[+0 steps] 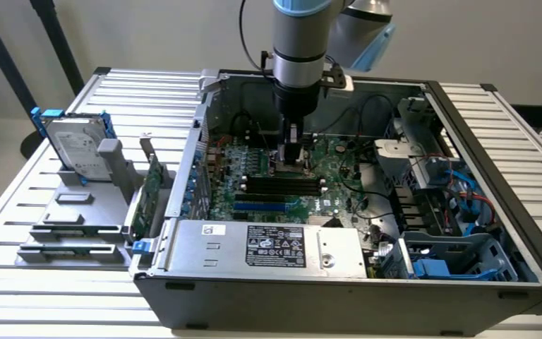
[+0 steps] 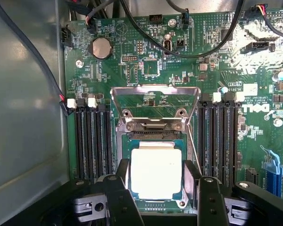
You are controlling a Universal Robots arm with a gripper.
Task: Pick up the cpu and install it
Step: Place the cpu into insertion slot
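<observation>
The fingers (image 2: 124, 173) close on 2 opposite edges of the cpu (image 2: 155, 172), holding it flat and square just above the socket (image 2: 132, 126), whose load plate (image 2: 155, 88) stands hinged up to leave the seat open. At the middle of the exterior view the arm (image 1: 295, 42) hangs straight down into the case (image 1: 346, 282), laid on its side on the slatted surface (image 1: 525, 127), motherboard (image 2: 146, 66) facing up.

Computer case (image 1: 346, 300), grey rack (image 1: 73, 233) on slatted table (image 1: 17, 289)
</observation>
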